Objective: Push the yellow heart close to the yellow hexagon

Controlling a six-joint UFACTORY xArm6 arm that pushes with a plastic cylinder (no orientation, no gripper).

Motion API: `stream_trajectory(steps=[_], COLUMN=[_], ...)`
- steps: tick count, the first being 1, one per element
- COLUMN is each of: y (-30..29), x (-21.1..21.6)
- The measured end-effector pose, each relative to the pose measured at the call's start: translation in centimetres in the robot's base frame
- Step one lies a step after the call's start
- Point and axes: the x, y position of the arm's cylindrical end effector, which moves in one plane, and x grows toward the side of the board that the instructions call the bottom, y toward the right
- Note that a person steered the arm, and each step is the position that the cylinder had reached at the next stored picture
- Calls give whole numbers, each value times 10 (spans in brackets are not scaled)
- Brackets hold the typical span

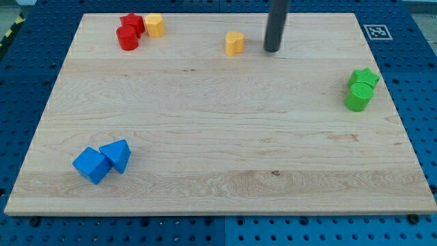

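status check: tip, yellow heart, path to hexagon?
My tip just to the view's right of yellow heart, not touching. Yellow hexagon at the view's top left, against the red blocks. Board between heart and hexagon clear.

Bare board lies between the yellow heart [234, 42] and yellow hexagon [155, 25]; red blocks [130, 32] crowd beyond.
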Motion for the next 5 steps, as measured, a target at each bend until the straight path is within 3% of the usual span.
stream_trajectory(steps=[1, 2, 5], y=[-81, -123, -128], x=[-9, -11, -32])
